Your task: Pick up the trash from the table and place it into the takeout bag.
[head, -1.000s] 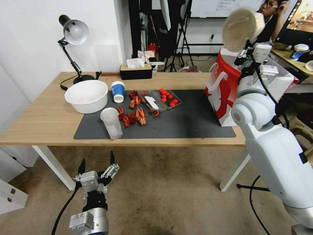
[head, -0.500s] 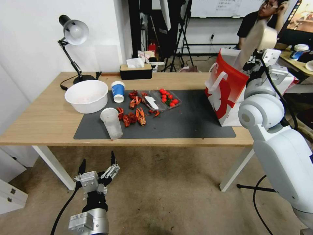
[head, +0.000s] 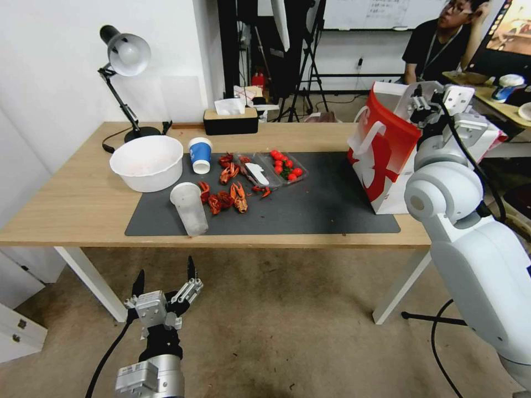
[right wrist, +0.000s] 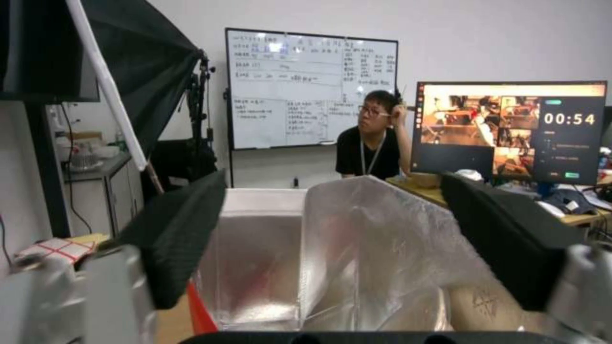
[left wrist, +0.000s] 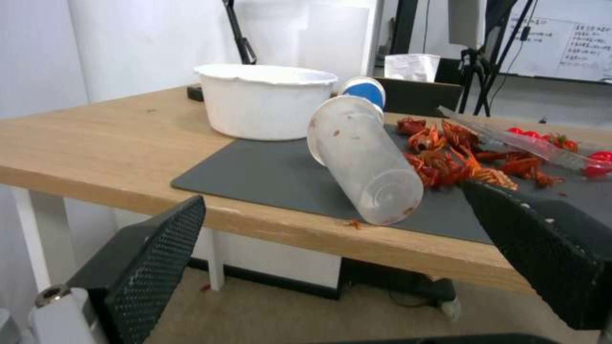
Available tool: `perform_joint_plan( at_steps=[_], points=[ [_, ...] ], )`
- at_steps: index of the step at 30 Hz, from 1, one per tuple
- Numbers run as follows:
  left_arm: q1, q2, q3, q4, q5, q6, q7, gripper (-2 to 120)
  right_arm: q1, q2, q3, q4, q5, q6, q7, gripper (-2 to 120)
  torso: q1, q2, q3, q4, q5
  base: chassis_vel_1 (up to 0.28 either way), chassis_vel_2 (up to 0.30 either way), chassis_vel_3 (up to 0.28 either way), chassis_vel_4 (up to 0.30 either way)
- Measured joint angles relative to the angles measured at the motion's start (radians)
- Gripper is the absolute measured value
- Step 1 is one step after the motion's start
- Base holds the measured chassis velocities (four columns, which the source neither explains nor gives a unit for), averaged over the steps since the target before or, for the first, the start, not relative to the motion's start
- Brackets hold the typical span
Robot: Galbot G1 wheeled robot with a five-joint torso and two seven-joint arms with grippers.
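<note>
The table (head: 83, 204) carries the bag (head: 381, 160) at its right end. The right gripper (head: 423, 102) hangs over the bag's mouth, jaws wide and empty (the bowl it held a second ago is gone). Next comes a reach for the cup (head: 189, 208); the left gripper (head: 164, 275) waits open in front of the table's edge.

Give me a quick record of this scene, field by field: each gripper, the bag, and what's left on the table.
right gripper: open, empty, above the mouth of the takeout bag
left gripper: open, empty, in front of the table, a little higher than its top
takeout bag: upright on the table's right end, silver lining visible inside
clear plastic cup: lying on its side on the dark mat
blue-and-white paper cup: lying on its side beside the white bowl
other leftovers: crayfish shells, clear tray of small red tomatoes
</note>
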Motion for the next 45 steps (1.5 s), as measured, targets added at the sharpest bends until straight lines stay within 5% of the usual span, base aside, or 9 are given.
perform_joint_plan(
  at_steps=[5,29,45],
  points=[
    [0.0,0.002,-0.002,0.0,0.0,-0.002,0.001,100,-0.033,0.001,0.0,0.014,-0.032,0.035,-0.058,100,0.0,0.0,0.0,-0.0001,0.0001,0.0,0.0,0.0,0.0],
    [-0.01,0.008,-0.005,0.011,-0.012,-0.016,0.014,100,-0.324,-0.057,0.038,0.105,-0.076,0.443,-0.582,100,0.0,0.0,0.0,0.0,-0.0001,0.0,0.0,0.0,0.0],
    [-0.025,0.016,-0.005,0.023,-0.029,-0.019,0.018,100,-0.597,-0.004,0.085,0.116,-0.153,0.596,-0.61,100,0.0,0.0,0.0,0.0001,0.0,0.0,0.0,0.0,0.0]
  ],
)
